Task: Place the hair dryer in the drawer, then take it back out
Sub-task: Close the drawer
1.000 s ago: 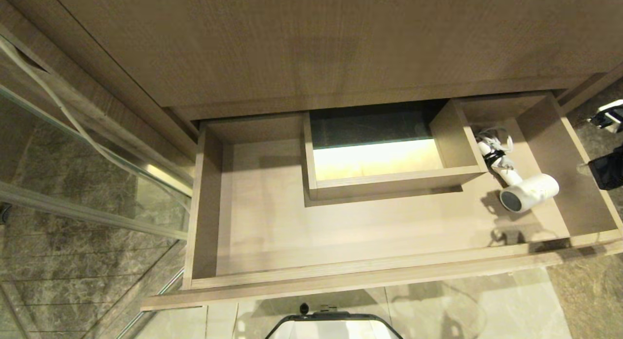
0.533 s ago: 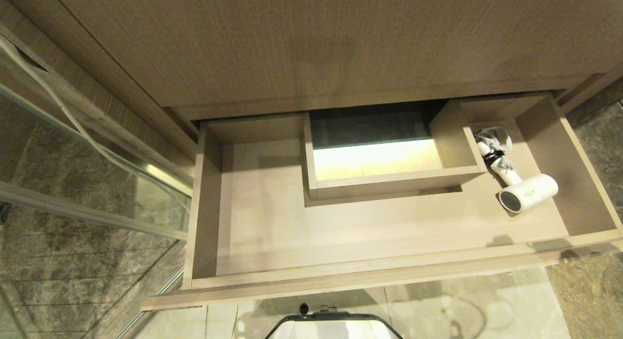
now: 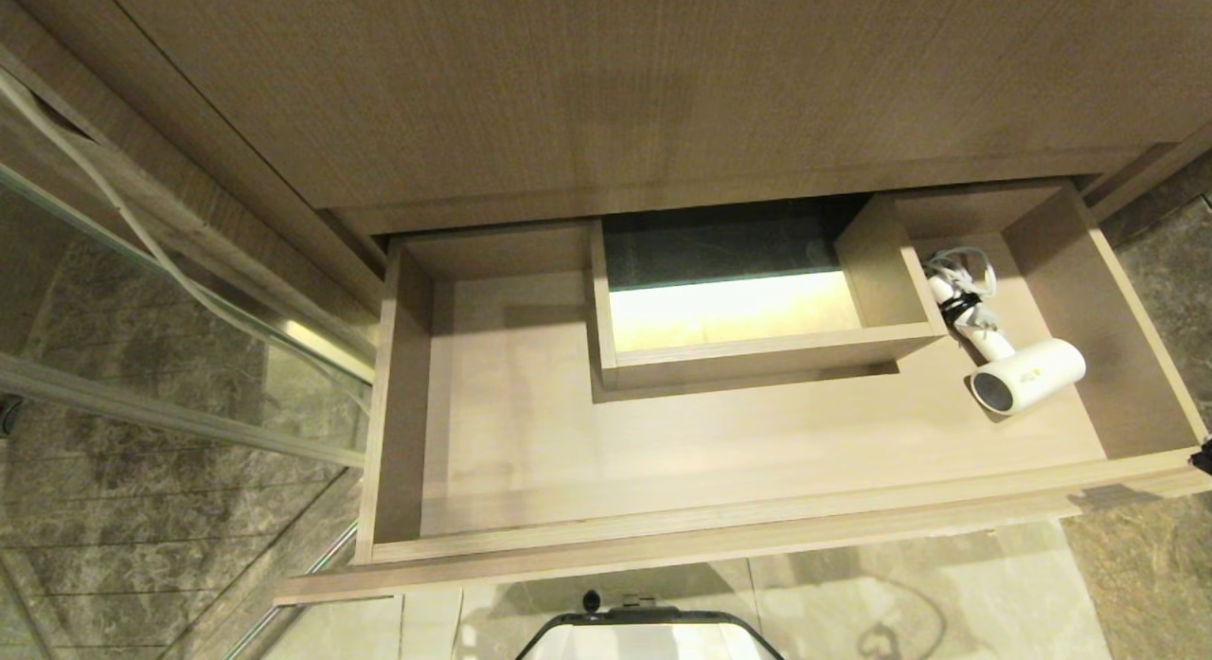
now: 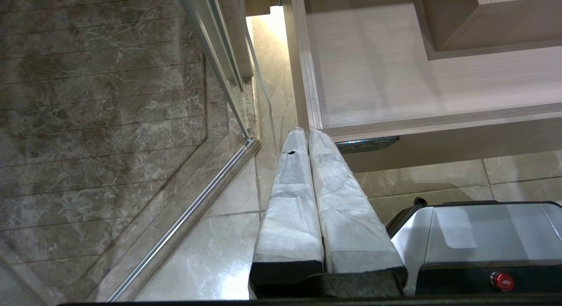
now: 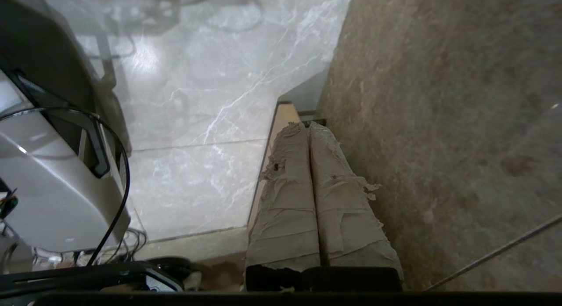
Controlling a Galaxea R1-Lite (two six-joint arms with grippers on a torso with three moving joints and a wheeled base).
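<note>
We are looking down into the wide, shallow, light-wood drawer (image 3: 530, 433), which is standing pulled out from under the big brown wood panel (image 3: 625, 82). The small white hair dryer with the dark round end (image 3: 1027, 374) is lying inside the drawer, near its right back corner, just beside the right side of the boxed wooden cut-out (image 3: 757, 347) in the middle back. Its dark end is pointing toward the front left, and a little yellow label is showing on its barrel. Its white cord, tied in a bundle with a black tie (image 3: 961, 295), is lying behind it, close to the cut-out's right wall. Nothing is touching the hair dryer.

Our right gripper (image 5: 308, 127) is hanging outside the drawer, by the drawer's front right corner, above the pale marble floor (image 5: 197, 121) and next to a rough brown stone floor area. Its two wrapped fingers are pressing together with nothing between them.

Our left gripper (image 4: 307, 132) is hanging low by the drawer's front left corner. Its two white-wrapped fingers are also pressing together and are gripping nothing. A glass shower door with a shiny metal rail (image 4: 210, 192) is standing beside it.
</note>
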